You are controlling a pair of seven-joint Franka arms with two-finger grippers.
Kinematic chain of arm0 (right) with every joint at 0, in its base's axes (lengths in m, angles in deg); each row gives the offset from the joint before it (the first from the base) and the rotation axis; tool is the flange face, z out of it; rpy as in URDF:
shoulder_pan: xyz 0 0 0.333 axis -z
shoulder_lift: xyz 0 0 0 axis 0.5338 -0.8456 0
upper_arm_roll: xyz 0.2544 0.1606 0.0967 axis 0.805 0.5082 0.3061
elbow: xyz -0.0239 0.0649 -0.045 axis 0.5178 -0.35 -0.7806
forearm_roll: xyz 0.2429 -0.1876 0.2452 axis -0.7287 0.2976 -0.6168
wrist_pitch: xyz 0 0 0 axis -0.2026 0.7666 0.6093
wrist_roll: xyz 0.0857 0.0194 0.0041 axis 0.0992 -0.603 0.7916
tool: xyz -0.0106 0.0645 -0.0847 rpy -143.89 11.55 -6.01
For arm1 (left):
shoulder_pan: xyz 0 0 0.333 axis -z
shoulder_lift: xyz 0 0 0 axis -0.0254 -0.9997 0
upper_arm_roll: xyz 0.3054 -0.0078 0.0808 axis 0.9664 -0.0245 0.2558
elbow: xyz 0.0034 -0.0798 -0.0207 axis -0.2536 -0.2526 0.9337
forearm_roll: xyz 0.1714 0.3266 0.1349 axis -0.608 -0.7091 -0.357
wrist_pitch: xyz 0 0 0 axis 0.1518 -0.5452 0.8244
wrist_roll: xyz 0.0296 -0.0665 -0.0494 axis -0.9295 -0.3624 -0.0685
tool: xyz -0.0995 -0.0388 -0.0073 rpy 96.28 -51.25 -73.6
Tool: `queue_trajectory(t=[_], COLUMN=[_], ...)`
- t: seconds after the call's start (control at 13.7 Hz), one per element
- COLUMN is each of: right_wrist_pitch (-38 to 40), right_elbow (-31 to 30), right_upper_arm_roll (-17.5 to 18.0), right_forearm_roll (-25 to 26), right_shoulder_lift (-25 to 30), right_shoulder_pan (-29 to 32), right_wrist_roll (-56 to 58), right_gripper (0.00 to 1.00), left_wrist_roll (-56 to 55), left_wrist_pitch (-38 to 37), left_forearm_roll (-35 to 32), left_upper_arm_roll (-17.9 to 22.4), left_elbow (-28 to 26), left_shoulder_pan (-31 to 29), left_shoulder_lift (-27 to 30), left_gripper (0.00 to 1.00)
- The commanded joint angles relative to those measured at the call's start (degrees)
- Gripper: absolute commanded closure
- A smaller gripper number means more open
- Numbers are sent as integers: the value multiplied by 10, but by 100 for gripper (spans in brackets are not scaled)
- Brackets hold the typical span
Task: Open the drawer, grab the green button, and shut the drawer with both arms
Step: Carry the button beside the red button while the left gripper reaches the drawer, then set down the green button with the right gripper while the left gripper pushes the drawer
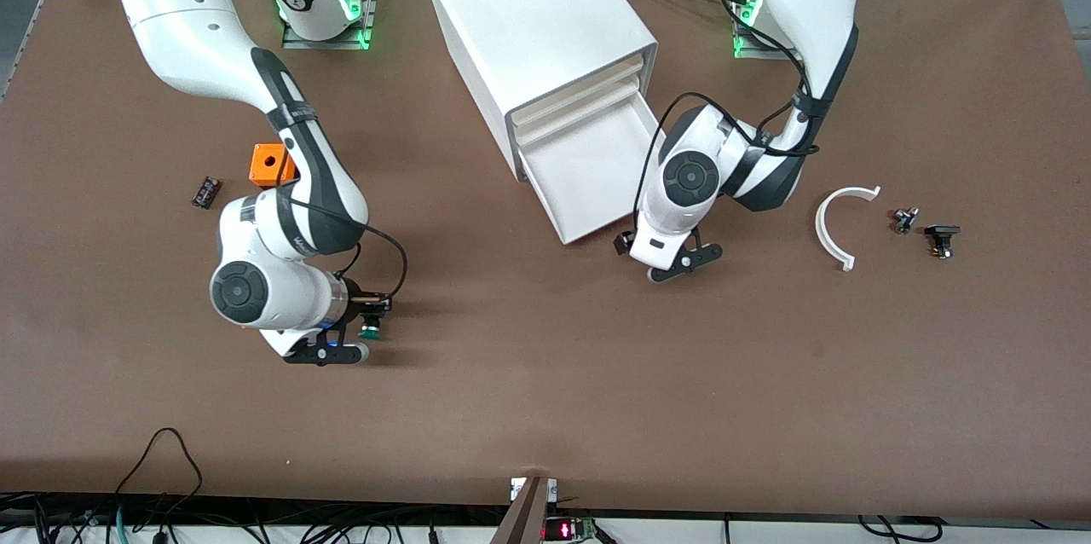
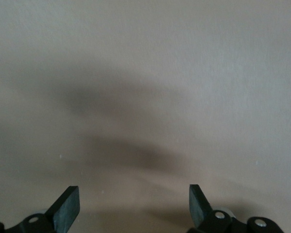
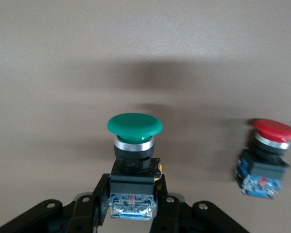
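The white cabinet (image 1: 537, 24) stands at the middle of the table. Its lowest drawer (image 1: 588, 177) is pulled out toward the front camera, and its white tray looks bare. My right gripper (image 1: 368, 315) is shut on the black body of the green-capped button (image 1: 372, 326), low over the table toward the right arm's end. In the right wrist view the button (image 3: 135, 145) stands upright between my fingers (image 3: 94, 201). My left gripper (image 1: 625, 242) is open and empty, beside the open drawer's front corner. The left wrist view shows only bare table between its fingertips (image 2: 68, 204).
A red-capped button (image 3: 269, 155) lies on the table close to the green one. An orange cube (image 1: 273, 164) and a small black part (image 1: 205, 192) lie by the right arm. A white curved piece (image 1: 839, 224) and two small parts (image 1: 905, 220) (image 1: 942, 237) lie toward the left arm's end.
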Motion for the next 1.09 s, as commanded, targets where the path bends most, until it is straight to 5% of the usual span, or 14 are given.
queue_trajectory(t=[0.0, 0.44, 0.58, 0.73, 1.02], right_wrist_pitch=[-21, -59, -58, -59, -52], right_elbow=[-27, -65, -61, -59, -31], right_upper_arm_roll=[4, 4, 4, 4, 3], right_forearm_roll=[14, 15, 21, 20, 15], right_shoulder_lift=[3, 1, 1, 3, 16], right_shoulder_pan=[-1, 0, 3, 3, 21], right_wrist_roll=[14, 13, 12, 12, -11], right_gripper=[100, 96, 64, 2, 0], left_wrist_roll=[-13, -51, -69, -71, -94], left_wrist_pitch=[8, 9, 10, 9, 9], left_forearm_roll=[-9, 5, 10, 19, 21], left_upper_arm_roll=[-16, -66, -75, -96, -124], left_elbow=[-50, -62, -72, -82, -96], left_shoulder_pan=[-3, -3, -2, -5, -10], left_shoulder_lift=[42, 42, 41, 42, 42], left_gripper=[1, 1, 1, 1, 1])
